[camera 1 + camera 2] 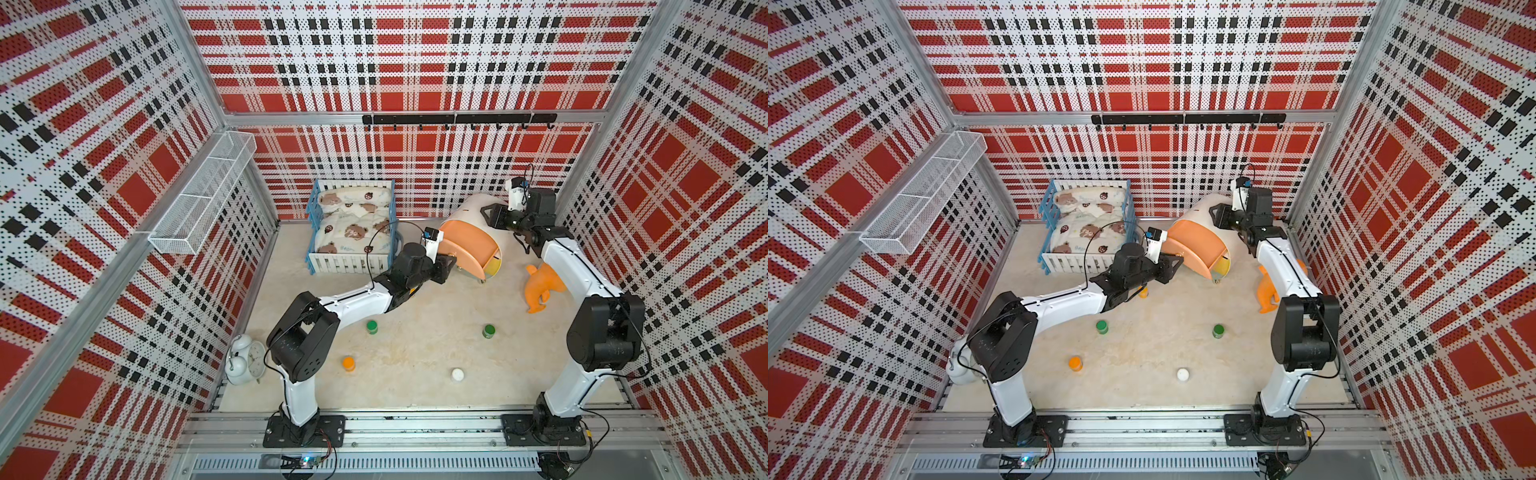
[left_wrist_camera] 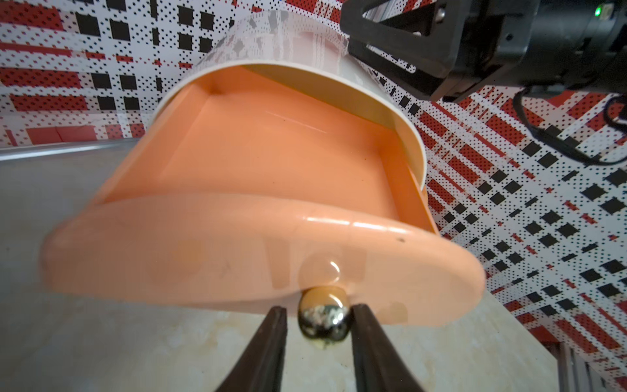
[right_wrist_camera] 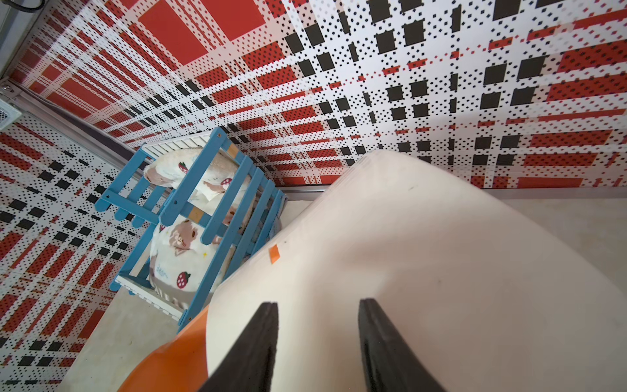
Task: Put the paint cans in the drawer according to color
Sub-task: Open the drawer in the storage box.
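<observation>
White can (image 1: 457,374): stood nearest, upright.
Orange can (image 1: 348,363): stood well to its left.
Green can (image 1: 372,327): stood farther back.
Other green can (image 1: 489,331): level with it, well apart.
Left gripper (image 2: 319,309): jaws narrowly parted, flanking the knob (image 2: 324,319).
Drawer (image 2: 271,152): stood pulled out of the cabinet (image 3: 407,254).
Right gripper (image 3: 318,302): jaws apart, empty, over the cabinet's top.

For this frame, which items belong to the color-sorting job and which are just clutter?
Job: green paint can, second green paint can, orange paint can, white paint can, orange drawer, white cabinet.
Clutter: toy crib, orange soft toy, alarm clock, wire basket.
</observation>
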You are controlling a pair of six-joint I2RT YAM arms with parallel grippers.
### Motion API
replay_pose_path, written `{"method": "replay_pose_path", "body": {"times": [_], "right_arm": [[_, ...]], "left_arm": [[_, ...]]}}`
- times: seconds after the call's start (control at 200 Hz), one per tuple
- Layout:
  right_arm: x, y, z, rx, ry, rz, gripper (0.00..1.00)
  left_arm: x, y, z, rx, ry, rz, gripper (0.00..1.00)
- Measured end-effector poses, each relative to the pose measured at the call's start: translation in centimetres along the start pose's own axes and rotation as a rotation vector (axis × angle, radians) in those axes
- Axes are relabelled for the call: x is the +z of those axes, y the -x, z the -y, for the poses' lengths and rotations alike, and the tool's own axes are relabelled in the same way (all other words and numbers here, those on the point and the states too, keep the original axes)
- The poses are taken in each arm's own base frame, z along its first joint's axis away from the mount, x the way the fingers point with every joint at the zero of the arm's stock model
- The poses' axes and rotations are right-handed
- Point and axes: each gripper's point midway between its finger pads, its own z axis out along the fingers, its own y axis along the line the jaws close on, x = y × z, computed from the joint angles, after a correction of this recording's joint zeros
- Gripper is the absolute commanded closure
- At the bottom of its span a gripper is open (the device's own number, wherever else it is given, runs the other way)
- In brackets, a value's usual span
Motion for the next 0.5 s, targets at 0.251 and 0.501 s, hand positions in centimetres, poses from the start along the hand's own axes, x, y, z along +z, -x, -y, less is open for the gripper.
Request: {"method": "replay_pose_path", "body": {"times": [0.251,0.501], "right_arm": [[-0.3,-0.1,0.0,-0.001,-0.008,-0.006,0.51],[-3.1,0.4,-0.7,-0.006,-0.055,-0.022,0.47]], "left_arm": [[-0.3,-0.3,-0.4,0.013,0.006,-0.008,0.44],[-1.5,0.7,0.3,0.026,0.002,0.012,0.39]]}}
